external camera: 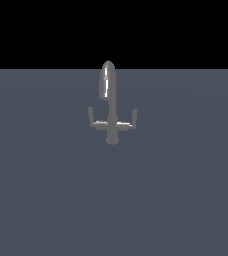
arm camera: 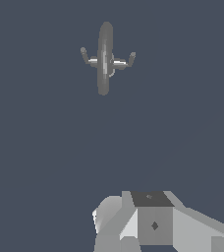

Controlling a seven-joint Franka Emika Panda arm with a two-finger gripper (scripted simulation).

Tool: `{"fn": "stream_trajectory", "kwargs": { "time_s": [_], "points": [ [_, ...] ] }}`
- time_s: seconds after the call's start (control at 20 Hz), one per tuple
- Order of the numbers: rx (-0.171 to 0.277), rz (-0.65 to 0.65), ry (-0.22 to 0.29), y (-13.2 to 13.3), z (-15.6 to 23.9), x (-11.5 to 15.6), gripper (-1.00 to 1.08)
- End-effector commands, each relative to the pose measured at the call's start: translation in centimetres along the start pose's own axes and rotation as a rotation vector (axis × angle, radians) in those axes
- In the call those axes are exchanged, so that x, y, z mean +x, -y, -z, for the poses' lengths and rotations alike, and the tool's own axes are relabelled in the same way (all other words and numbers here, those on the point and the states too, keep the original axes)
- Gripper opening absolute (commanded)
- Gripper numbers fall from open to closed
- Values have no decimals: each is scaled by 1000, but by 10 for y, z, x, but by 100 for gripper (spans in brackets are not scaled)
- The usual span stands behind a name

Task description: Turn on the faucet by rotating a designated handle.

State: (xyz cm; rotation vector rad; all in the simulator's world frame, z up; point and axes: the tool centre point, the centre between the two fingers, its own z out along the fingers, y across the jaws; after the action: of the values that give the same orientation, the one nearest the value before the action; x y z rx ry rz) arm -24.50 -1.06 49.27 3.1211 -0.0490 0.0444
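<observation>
Gripper shows only as a grey block at the edge of my wrist view; I cannot tell how far its fingers are parted, and nothing is visibly held. Well apart from it, one faucet stands upright on the flat grey floor, open room all round. Two levers: the handle on the exterior view's right, its twin opposite
</observation>
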Motion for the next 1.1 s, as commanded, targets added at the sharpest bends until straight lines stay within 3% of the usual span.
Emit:
{"fn": "stream_trajectory", "kwargs": {
  "time_s": [0.0,0.5,0.75,1.05],
  "points": [
    [0,0,0,0,0,0,-100],
    [54,-25,22,-7,-6,17,-100],
    [121,-57,49,-16,-14,37,-100],
    [235,-109,95,-31,-32,70,-100]
  ]
}}
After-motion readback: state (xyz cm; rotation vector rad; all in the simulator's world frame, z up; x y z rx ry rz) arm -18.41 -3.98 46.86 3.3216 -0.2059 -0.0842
